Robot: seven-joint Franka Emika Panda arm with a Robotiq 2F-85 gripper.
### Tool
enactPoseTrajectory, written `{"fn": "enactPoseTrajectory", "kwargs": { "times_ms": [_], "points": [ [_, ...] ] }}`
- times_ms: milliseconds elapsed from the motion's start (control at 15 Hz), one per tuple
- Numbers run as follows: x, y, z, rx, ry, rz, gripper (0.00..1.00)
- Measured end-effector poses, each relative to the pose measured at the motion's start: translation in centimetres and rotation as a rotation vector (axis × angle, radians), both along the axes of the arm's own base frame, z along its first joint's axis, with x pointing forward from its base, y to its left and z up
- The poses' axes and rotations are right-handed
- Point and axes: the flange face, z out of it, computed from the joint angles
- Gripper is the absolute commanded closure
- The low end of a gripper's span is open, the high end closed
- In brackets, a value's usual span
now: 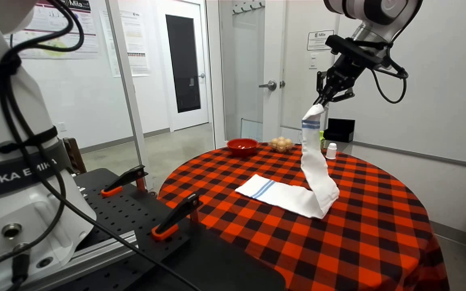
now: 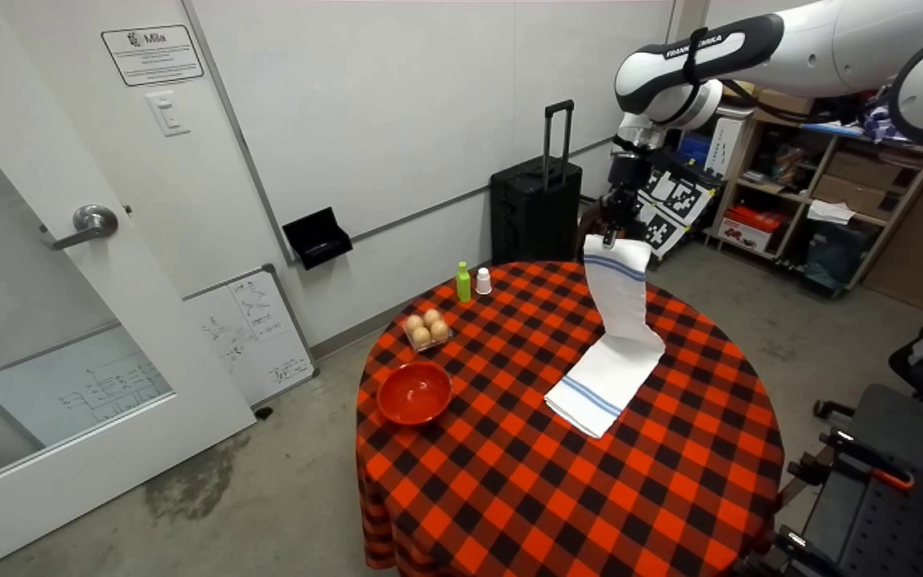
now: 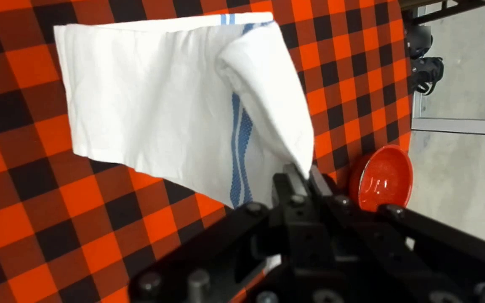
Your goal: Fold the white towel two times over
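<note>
jaws pinched on one end, white towel trailing below

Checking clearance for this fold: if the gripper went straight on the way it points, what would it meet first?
Likely the flat end of the towel, or the tablecloth beside it; depth is unclear. The gripper slants down, jaws shut on the towel's raised end.

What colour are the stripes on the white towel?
Blue. The stripes on the white towel show best in the wrist view.
</note>
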Motion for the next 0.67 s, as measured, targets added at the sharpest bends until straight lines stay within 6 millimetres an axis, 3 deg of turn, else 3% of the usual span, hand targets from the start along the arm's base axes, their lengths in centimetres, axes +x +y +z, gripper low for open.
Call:
{"fn": "enactPoseTrajectory", "kwargs": {
  "times_ms": [267, 667],
  "points": [
    [-0.5, -2.8, 0.0, 0.001, -0.012, -0.095, 0.99],
    [-1.9, -9.1, -0.7, -0.032, -0.041, -0.278, 0.99]
  ]
}}
